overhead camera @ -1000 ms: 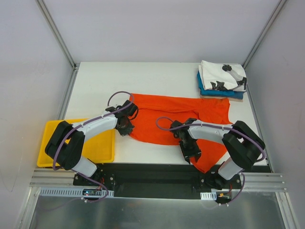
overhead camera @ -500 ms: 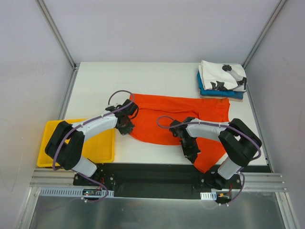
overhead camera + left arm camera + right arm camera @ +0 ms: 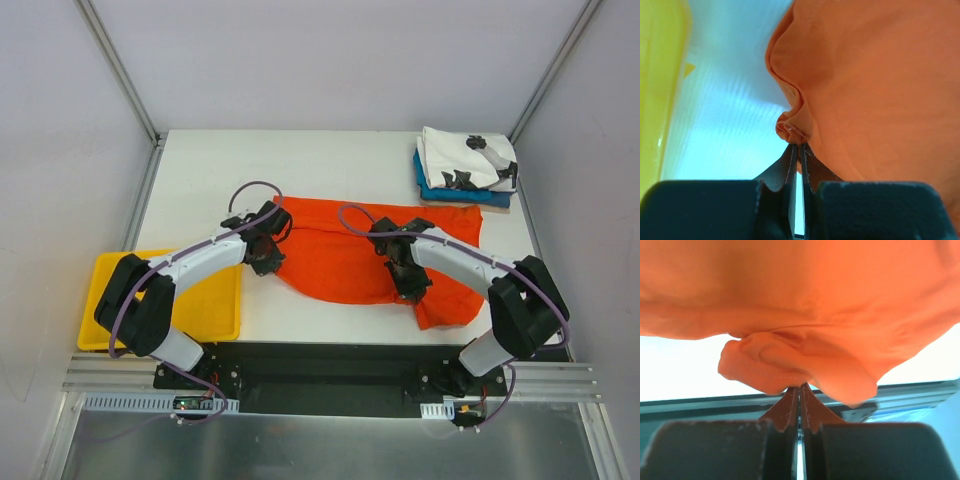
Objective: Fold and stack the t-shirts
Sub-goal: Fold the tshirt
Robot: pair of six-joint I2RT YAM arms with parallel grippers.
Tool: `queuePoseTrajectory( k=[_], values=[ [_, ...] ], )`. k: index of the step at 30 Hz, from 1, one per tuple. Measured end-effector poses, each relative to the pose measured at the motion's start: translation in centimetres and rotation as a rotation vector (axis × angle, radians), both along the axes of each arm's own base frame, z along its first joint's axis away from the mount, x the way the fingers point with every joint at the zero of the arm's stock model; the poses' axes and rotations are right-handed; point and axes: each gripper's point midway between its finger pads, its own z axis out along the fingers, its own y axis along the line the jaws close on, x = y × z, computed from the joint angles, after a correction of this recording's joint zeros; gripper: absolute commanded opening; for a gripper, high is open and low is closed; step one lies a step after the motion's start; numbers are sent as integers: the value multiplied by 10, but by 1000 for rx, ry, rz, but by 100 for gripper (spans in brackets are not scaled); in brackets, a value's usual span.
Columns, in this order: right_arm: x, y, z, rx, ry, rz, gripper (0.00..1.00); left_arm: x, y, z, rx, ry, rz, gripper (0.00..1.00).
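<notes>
Two shirts [image 3: 466,165] already sit folded and stacked at the far right; I've got both grippers, left [image 3: 798,150] and right [image 3: 800,390], pinched shut on the orange shirt [image 3: 350,255], mid-fold.

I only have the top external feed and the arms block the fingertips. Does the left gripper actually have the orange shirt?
Observer: Yes. In the left wrist view the left gripper is shut on a bunched edge of the orange t-shirt.
Operator: And the right one?
Observer: The right gripper is shut on a gathered fold of the same shirt, with cloth bunched at the fingertips.
Operator: Anything near the left grip?
Observer: The yellow tray lies along the left edge of that view, apart from the cloth.
</notes>
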Motion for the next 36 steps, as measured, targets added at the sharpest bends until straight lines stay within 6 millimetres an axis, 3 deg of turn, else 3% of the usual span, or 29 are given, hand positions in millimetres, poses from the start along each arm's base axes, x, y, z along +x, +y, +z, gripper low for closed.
queuePoseTrajectory(
  k=[8, 13, 23, 31, 33, 34, 36],
  values=[
    [57, -16, 39, -50, -129, 25, 1, 30, -12, 27, -36, -74, -13, 0],
    [89, -28, 52, -109, -169, 32, 1, 48, -9, 29, -35, -79, 10, 0],
    [154, -41, 61, -163, -187, 73, 1, 78, 1, 27, -32, -72, 75, 0],
    [189, -48, 65, -197, -191, 105, 1, 104, 4, 22, -22, -76, 112, 0],
    [197, -50, 62, -207, -183, 115, 1, 107, 7, 19, -19, -71, 122, 11],
    [203, -52, 61, -213, -179, 124, 5, 109, 9, 17, -16, -66, 127, 14],
    [211, -54, 58, -222, -175, 138, 13, 113, 13, 13, -9, -56, 132, 32]
  ],
)
